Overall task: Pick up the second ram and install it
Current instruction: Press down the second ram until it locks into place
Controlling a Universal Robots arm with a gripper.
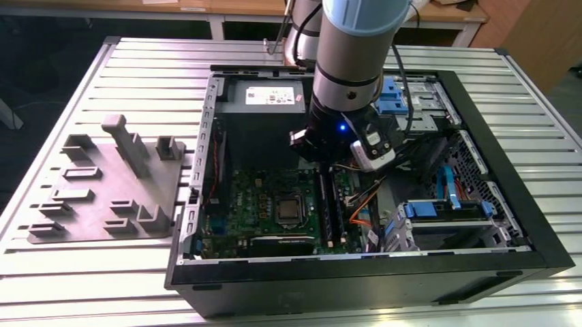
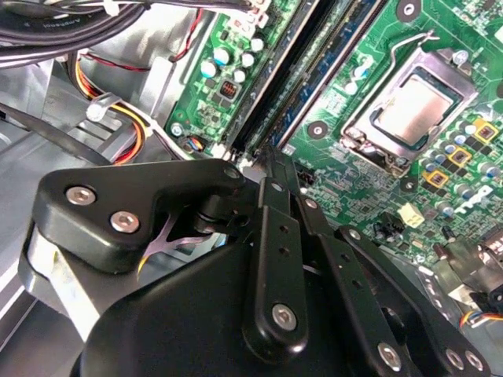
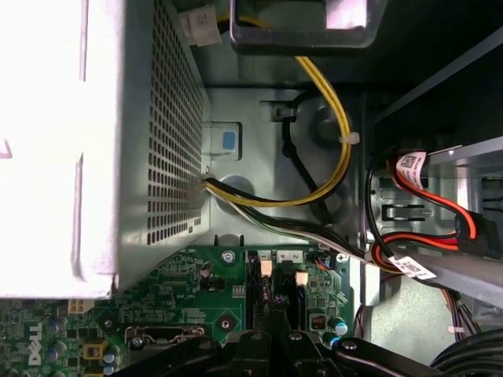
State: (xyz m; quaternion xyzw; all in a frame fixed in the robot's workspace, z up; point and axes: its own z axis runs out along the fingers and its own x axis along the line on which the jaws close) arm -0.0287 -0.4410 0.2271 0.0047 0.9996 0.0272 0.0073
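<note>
Black fingers [image 2: 271, 204] of the gripper [image 2: 266, 161] look pressed together just over the ram [image 2: 313, 75], which lies along its slot on the motherboard [image 2: 440, 188]. Light, stiff, probably fragile: best held by its edges, not its chips.

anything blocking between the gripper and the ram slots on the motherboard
Nothing visible does. In the second wrist view the gripper sits right at the end of the long black slots, and the orange wires lie off to one side.
</note>
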